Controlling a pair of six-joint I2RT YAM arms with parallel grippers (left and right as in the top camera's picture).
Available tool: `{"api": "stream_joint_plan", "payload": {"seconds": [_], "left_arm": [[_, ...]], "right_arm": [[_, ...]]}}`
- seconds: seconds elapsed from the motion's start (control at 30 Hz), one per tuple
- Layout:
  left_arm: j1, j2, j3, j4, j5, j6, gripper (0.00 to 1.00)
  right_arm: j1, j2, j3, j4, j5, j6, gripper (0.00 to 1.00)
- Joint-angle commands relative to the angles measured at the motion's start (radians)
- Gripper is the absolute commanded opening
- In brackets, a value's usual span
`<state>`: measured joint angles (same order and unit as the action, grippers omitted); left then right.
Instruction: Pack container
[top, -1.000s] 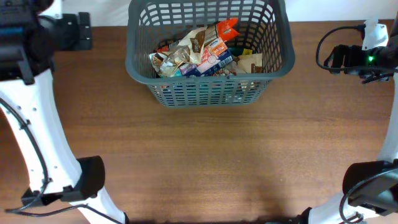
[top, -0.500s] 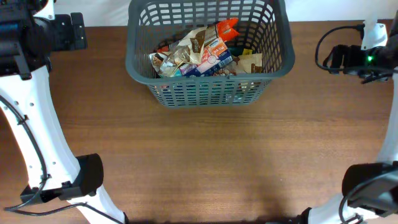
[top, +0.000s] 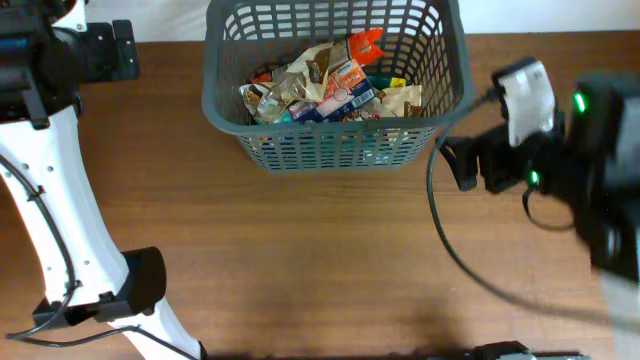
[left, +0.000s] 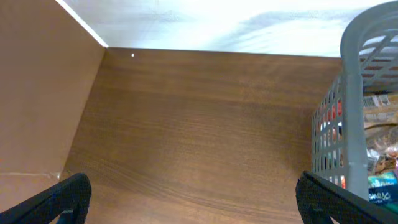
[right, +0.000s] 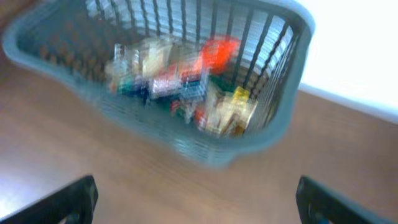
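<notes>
Tabletop (top: 320, 270): brown wood grain; its near half is bare apart from the arms' lower parts at either side.
Left arm (top: 60, 210): a white link rises from a black joint at the near left and runs along the left edge towards the far corner.
Right arm (top: 600, 180): blurred in the overhead view, over the right side of the tabletop, with green lights showing on its dark body.
Cable (top: 434, 200): black, curving from the right arm out over the tabletop and back to the near right.
Right end effector (right: 196, 199): released, its two dark fingers (right: 68, 199) standing wide apart at the lower corners of the wrist view with only tabletop between them. It sits just off the right side of the container and faces it; this view is blurred.
Container (top: 330, 150): the grey lattice basket stands upright at the far middle of the tabletop, its back rim over the white strip beyond the far edge.
Food packets (top: 320, 85): a mixed heap lying inside the container, with an orange packet (top: 365, 45) on top towards the back.
Left end effector (left: 193, 193): released and empty, fingers far apart, at the far left of the tabletop, well to the left of the container, whose wall shows at the right edge of its wrist view.
</notes>
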<state>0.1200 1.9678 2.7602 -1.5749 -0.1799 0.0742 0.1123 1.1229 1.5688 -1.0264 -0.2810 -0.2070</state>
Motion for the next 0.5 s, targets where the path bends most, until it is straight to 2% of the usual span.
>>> {"api": "stream_joint_plan", "payload": {"seconds": [0.0,0.07,0.23,0.37,0.47], "left_arm": [[0.003,-0.004,-0.001,-0.002,-0.008,-0.014,0.99],[0.003,-0.004,-0.001,-0.002,-0.008,-0.014,0.99],[0.003,-0.004,-0.001,-0.002,-0.008,-0.014,0.99],[0.003,-0.004,-0.001,-0.002,-0.008,-0.014,0.99],[0.003,-0.004,-0.001,-0.002,-0.008,-0.014,0.99]], "right_arm": [[-0.004,-0.215,-0.257,0.193,0.033,-0.024,0.99],[-0.021,-0.395,-0.492,0.364,0.104,-0.024,0.99],[-0.044,-0.697,-0.892,0.567,0.14,-0.024,0.99],[-0.096,-0.912,-1.199,0.626,0.139,-0.024,0.99],[-0.104,-0.988,-1.309,0.627,0.138,-0.024,0.99]]}}
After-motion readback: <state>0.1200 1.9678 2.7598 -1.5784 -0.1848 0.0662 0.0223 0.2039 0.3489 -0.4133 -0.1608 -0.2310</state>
